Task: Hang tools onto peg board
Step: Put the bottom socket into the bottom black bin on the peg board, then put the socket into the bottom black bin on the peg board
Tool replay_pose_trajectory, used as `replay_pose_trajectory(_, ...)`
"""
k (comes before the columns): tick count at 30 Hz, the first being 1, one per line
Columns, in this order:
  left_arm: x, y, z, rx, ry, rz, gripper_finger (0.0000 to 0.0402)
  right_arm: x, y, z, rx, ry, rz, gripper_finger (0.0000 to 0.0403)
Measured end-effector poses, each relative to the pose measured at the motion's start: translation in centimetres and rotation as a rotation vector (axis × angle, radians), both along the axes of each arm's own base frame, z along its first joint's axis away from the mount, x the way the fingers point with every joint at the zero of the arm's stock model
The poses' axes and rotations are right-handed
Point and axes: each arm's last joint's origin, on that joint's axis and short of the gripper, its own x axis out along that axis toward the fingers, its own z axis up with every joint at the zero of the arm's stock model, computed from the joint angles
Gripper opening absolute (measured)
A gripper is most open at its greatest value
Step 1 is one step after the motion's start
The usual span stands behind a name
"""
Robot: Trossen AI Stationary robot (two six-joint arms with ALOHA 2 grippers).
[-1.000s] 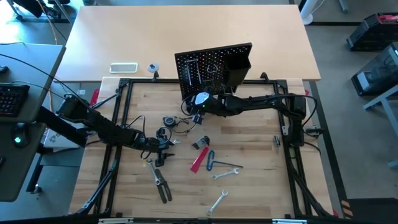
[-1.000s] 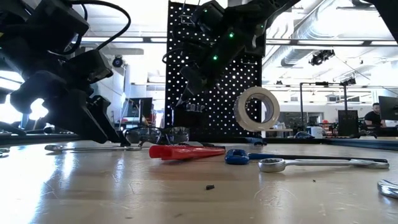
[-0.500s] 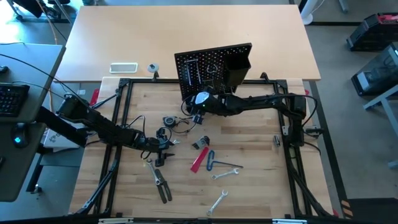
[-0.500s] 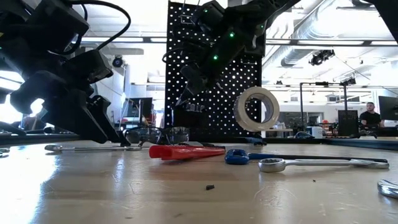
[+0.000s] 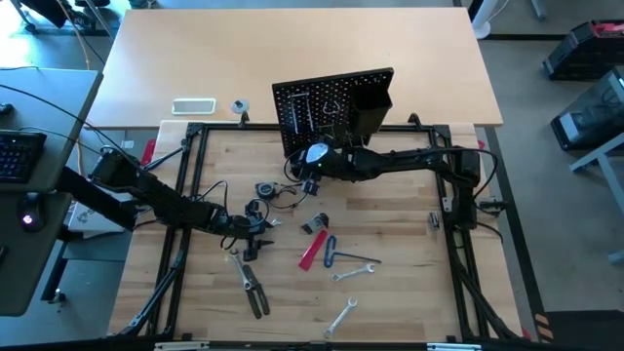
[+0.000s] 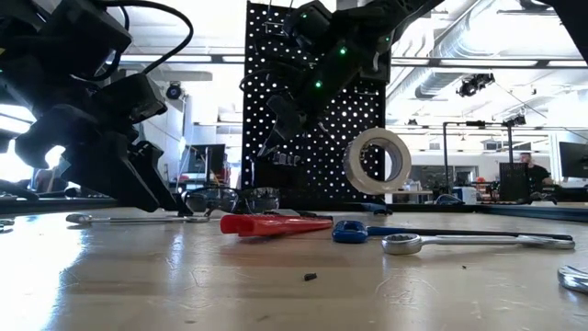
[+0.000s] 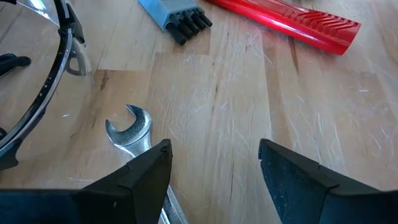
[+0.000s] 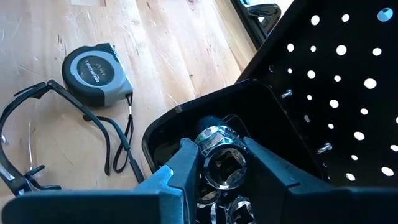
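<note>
From above I see the peg board (image 5: pixel 333 107) standing at the far edge of the wooden table (image 5: pixel 400 292), with its black bin (image 5: pixel 371 105) on the right side. My right gripper (image 5: pixel 310 168) is up against the board's lower left part, beside a pale tape roll (image 5: pixel 317 154). My left gripper (image 5: pixel 250 228) sits low on the table's left half, next to safety glasses (image 5: pixel 259 209) and a tape measure (image 5: pixel 264 188). Loose tools lie spread on the wood: a red cutter (image 5: pixel 312 250), a blue-handled tool (image 5: pixel 330 250), black pliers (image 5: pixel 255 294) and two wrenches (image 5: pixel 354 270) nearer me. At table level, the right arm hangs in front of the board (image 6: pixel 317 101), the tape roll (image 6: pixel 378 161) shows to its right, and the cutter (image 6: pixel 274 223), the blue tool (image 6: pixel 354 231) and a wrench (image 6: pixel 478 242) lie in a row on the table. Through the left wrist camera, my fingers (image 7: pixel 146 171) are spread wide over bare wood, holding nothing, with a wrench head (image 7: pixel 132 127) just ahead of one finger, hex keys (image 7: pixel 176 15) and the cutter (image 7: pixel 289 23) beyond. Through the right wrist camera, my fingers (image 8: pixel 180 165) pinch a silver socket (image 8: pixel 219 162) over a small black tray (image 8: pixel 249 102) fixed to the board (image 8: pixel 336 81); the tape measure (image 8: pixel 96 71) and glasses (image 8: pixel 37 137) lie on the table behind.
</note>
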Motion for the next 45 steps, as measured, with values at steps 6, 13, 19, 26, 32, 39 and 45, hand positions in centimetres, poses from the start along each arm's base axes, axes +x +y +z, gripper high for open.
replay_pose_trajectory(6,0.0,0.0,0.0,0.0,0.0,0.0,0.0231,0.0,0.0,0.0,0.011,-0.003,0.013,0.0097)
replay_pose_trajectory(13,0.0,0.0,0.0,0.0,0.0,0.001,0.0231,0.0,0.1,0.0,0.015,-0.005,0.019,0.0119)
replay_pose_trajectory(19,0.0,0.0,0.0,-0.001,0.0,0.001,0.0231,0.0,0.1,0.0,0.019,-0.007,0.018,0.0136)
replay_pose_trajectory(26,0.0,0.0,0.0,-0.001,0.0,0.001,0.0231,0.0,0.1,0.0,0.02,-0.007,0.02,0.0138)
replay_pose_trajectory(32,0.0,0.0,0.0,-0.001,0.0,0.001,0.0231,0.1,0.1,0.0,0.02,-0.007,0.021,0.0138)
replay_pose_trajectory(39,0.0,0.0,0.0,-0.001,0.001,0.001,0.0231,0.2,1.4,-0.1,0.017,0.011,0.043,0.0138)
replay_pose_trajectory(45,0.0,0.0,0.0,-0.001,0.001,0.0,0.0231,-0.6,4.1,-0.1,0.01,0.117,0.067,0.0138)
